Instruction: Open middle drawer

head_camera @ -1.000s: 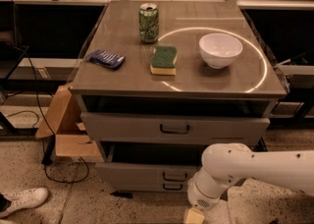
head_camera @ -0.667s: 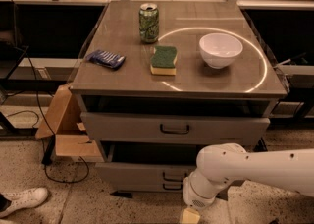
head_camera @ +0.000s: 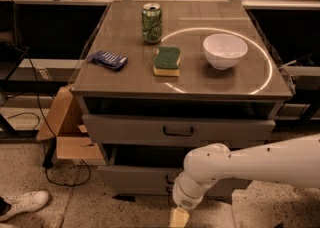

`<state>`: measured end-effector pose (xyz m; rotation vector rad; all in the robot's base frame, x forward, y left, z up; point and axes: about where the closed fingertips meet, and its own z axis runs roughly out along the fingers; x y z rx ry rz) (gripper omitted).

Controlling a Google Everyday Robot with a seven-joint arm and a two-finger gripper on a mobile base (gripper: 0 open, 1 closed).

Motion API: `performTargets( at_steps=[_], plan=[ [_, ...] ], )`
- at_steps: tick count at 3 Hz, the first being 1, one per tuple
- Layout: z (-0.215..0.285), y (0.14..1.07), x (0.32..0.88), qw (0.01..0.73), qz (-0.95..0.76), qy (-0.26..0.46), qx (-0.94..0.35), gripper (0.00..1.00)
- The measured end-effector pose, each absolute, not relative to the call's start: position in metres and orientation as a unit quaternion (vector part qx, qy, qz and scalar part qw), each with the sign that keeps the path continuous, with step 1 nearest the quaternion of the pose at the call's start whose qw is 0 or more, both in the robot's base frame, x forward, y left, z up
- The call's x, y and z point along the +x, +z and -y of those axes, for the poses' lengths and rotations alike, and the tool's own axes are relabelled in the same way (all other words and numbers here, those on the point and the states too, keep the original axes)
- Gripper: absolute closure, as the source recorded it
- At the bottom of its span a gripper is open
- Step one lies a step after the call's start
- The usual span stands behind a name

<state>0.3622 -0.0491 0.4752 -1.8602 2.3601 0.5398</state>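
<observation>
The middle drawer [head_camera: 132, 178] lies under the cabinet's [head_camera: 100, 84] widest front, its long axis running left to right. Its small handle [head_camera: 170, 178] seems to peek out beside the wrist. The gripper [head_camera: 179, 217] hangs just below that handle, pointing floorward; open or closed, I cannot tell. The white arm [head_camera: 260, 164] reaches in from the right, elbow bent across the drawer's front.

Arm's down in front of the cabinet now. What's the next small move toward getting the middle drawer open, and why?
Probably lift the gripper a little, toward the handle of the middle drawer. The gripper hangs near the floor, below that handle, with the arm crossing the drawer's front, so it looks not yet on the handle.
</observation>
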Motion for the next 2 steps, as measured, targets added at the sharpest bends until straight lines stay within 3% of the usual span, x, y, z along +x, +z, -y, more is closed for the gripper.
performTargets(
  at_steps=[2],
  plan=[
    [0.043, 0.469, 0.383, 0.052, -0.774, 0.155, -0.612, 0.0]
  ],
)
